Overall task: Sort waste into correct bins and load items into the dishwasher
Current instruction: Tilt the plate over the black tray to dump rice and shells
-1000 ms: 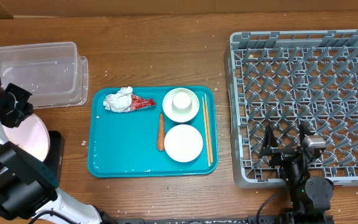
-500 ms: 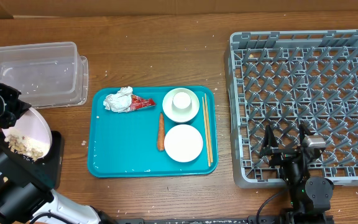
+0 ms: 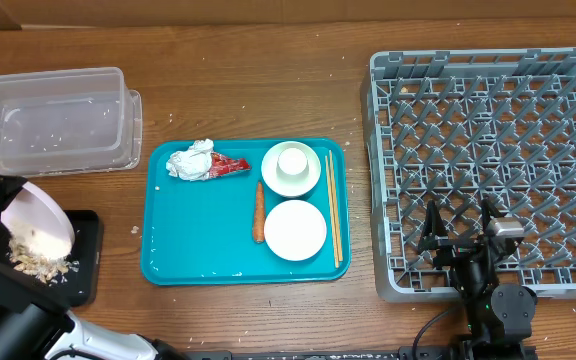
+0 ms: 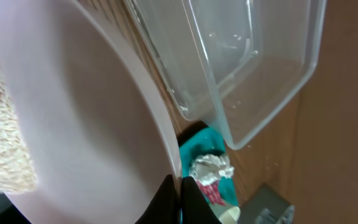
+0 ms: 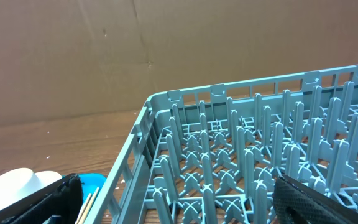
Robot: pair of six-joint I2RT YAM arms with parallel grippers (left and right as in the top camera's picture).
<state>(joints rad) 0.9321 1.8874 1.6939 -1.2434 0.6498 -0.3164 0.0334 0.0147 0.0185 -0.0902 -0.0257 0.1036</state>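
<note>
Scraps of pale, rice-like food (image 3: 38, 262) lie in the black bin (image 3: 86, 262) at the table's near left corner, and more cling to the pink plate (image 3: 40, 215) tipped steeply above it. The left gripper (image 4: 179, 190) is clamped on that plate's rim. On the near right, the right gripper (image 3: 458, 232) sits over the front edge of the grey dish rack (image 3: 378, 150), its fingers spread wide and holding nothing. Farther in, the teal tray (image 3: 198, 265) carries a white plate (image 3: 295, 229) with a carrot (image 3: 259, 211) just beside it. Chopsticks (image 3: 334, 210) lie along the tray's right edge. Beyond the white plate sits a white cup (image 3: 293, 160) on a saucer, with crumpled paper (image 3: 191, 160) touching a red wrapper (image 3: 230, 165) at the far left. Past the tray's far left corner stands a clear plastic container (image 3: 58, 120).
</note>
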